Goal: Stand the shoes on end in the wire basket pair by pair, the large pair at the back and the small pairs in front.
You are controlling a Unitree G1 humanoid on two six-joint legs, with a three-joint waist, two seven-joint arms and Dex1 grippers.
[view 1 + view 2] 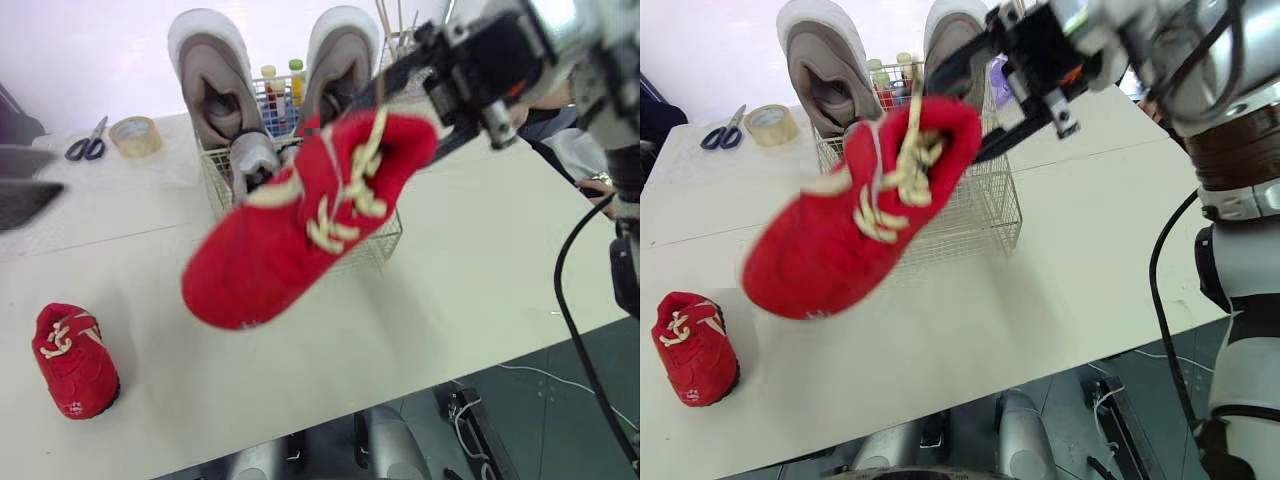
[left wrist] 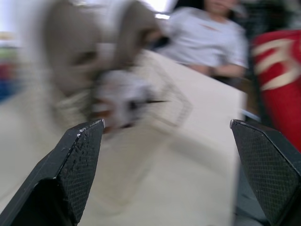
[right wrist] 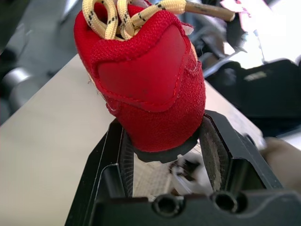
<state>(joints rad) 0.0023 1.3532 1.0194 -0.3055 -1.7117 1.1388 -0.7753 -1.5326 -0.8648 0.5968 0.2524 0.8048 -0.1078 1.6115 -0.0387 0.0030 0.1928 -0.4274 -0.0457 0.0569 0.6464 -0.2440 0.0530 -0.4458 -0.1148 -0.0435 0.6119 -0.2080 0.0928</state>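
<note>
On the white worktop (image 1: 480, 260) the loose red shoe (image 1: 75, 360) lies at lower left. Mid-frame, the right end effector (image 3: 162, 136) clamps the held red shoe (image 1: 300, 225) by its heel, aloft, and the left end effector (image 2: 167, 127) gapes empty. At upper centre the wire basket (image 1: 980, 200) has 2 large grey shoes (image 1: 215, 75) upright at its back; the red pair is likely outstanding.
</note>
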